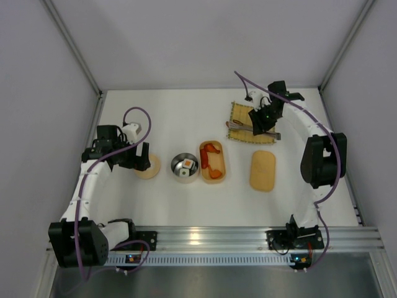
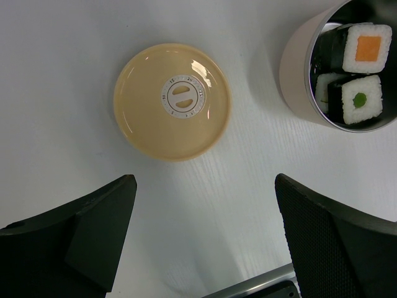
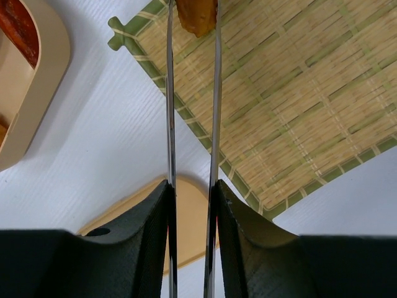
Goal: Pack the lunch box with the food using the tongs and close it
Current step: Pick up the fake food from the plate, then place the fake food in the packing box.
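Note:
The lunch box lies open at mid-table with orange shrimp pieces inside; its edge shows in the right wrist view. Its oval lid lies to the right, in front of the bamboo mat. My right gripper is shut on the tongs over the bamboo mat. The two tong arms pinch an orange-brown food piece at their tips. Sushi rolls sit in a steel bowl. My left gripper hangs open over bare table, holding nothing.
A round tan lid with a dial lies just ahead of the left gripper, left of the steel bowl. The bamboo mat lies at the back right. White walls close in the table on three sides.

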Robot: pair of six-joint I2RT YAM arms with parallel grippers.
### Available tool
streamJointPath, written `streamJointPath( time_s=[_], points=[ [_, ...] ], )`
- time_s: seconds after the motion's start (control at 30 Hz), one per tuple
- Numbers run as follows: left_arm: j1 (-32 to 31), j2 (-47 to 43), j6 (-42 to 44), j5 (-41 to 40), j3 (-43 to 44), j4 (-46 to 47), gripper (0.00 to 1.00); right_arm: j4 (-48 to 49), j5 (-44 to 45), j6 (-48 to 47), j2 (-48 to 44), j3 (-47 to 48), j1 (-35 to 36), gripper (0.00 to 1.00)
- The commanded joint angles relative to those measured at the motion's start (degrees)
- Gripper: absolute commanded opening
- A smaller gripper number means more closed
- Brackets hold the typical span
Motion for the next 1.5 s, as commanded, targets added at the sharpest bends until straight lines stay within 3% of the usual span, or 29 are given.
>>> streamJointPath(
  time_s=[0.0,0.5,1.07,1.47],
  points=[
    [0.3,-0.3,-0.3,0.2,1.5,1.5,0.98,2.8,0.9,-1.0,-1.2,-0.2,0.5,0.27],
    [0.3,-0.6,-0.8,0.5,1.5,1.3,0.98,2.1,-3.5,-0.1,-10.0,-5.4,-3.9,0.11],
    [0.3,-1.6,-1.1,0.4,1.2,1.2,0.98,-0.6,-9.3,5.7,-21.3,-11.5,-3.8,0.02],
    [0.3,-1.2,-2.2,1.5,1.4,1.5,0.98,-1.4,-12.6,15.6,-33.5,-21.5,0.7,0.00]
  ],
)
